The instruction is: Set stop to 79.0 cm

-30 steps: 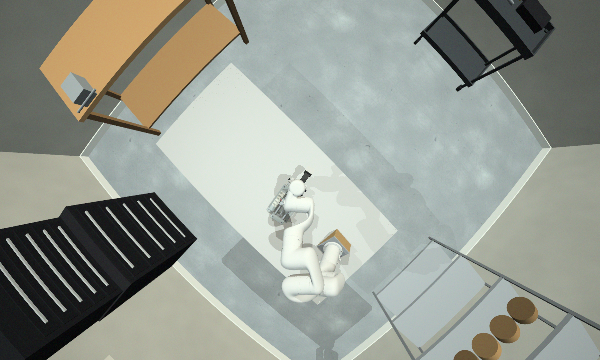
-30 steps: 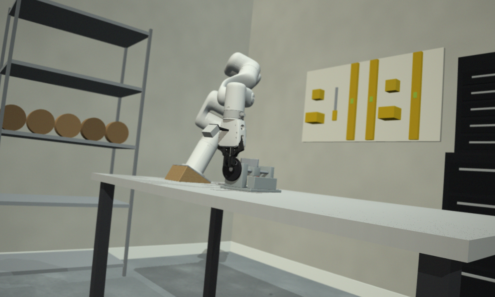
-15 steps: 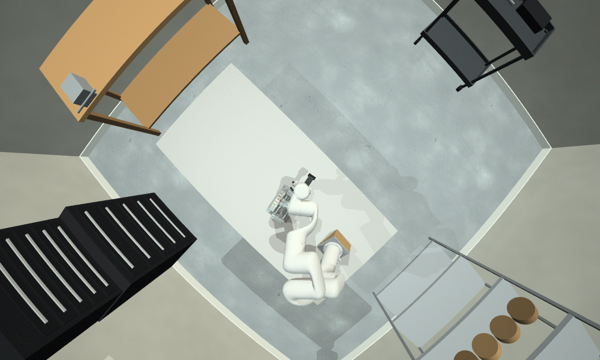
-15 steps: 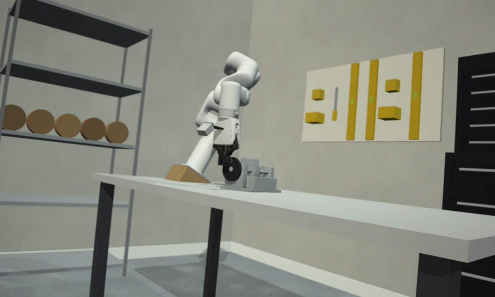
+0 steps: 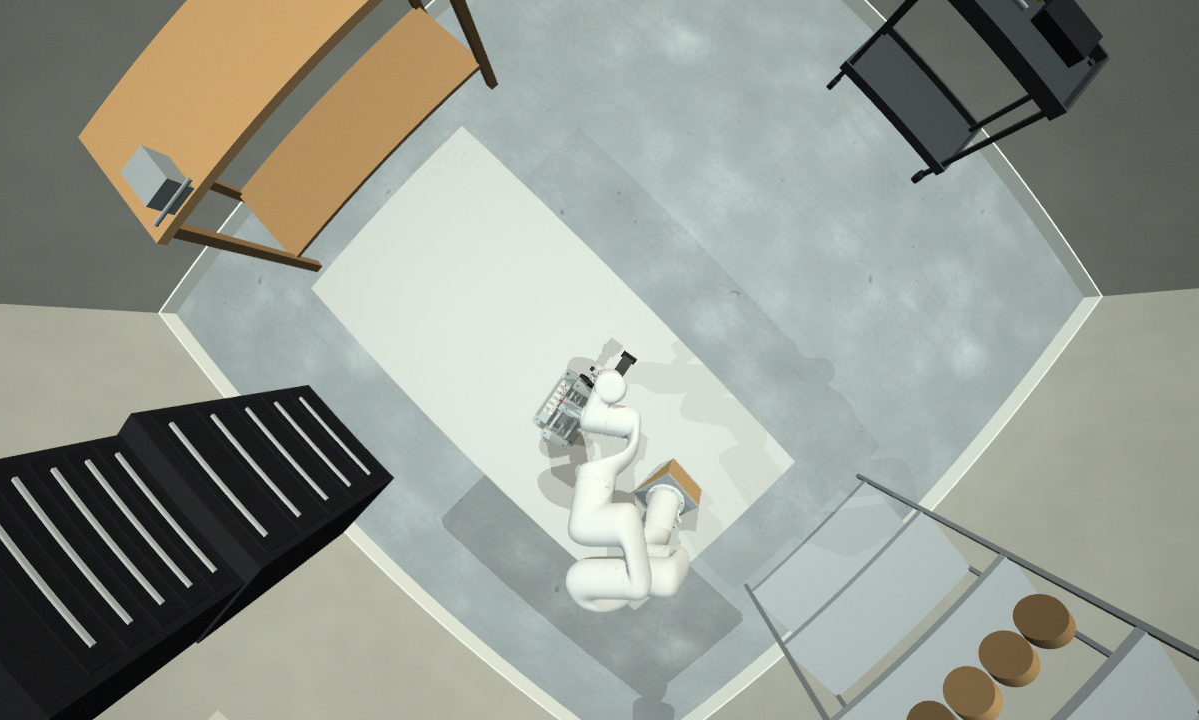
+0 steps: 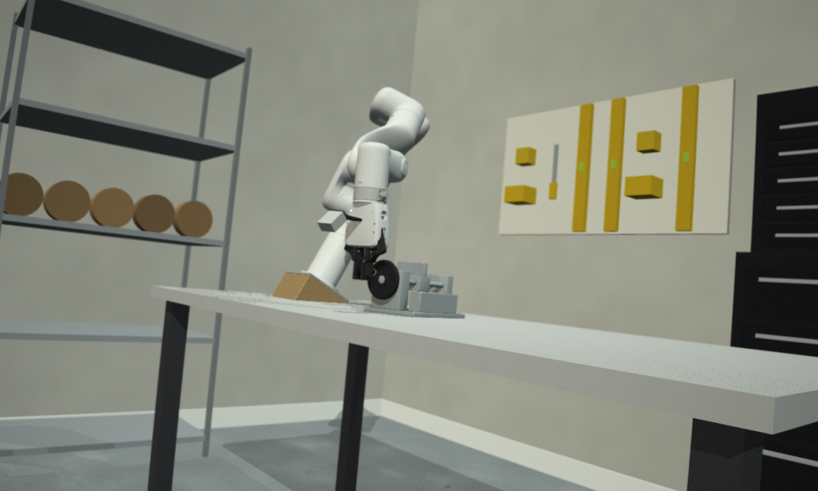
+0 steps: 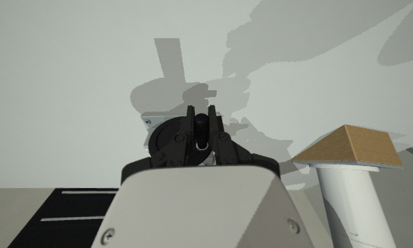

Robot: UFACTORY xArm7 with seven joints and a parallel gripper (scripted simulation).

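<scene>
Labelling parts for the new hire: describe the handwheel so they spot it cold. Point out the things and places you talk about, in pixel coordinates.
On the pale table, a grey metal fixture (image 5: 558,411) (image 6: 432,303) stands near the robot's wooden base block (image 5: 685,480) (image 6: 304,287) (image 7: 375,145). The handwheel (image 6: 383,279) (image 7: 165,139) is the black upright disc on its end, the fixture's only large round part.
</scene>
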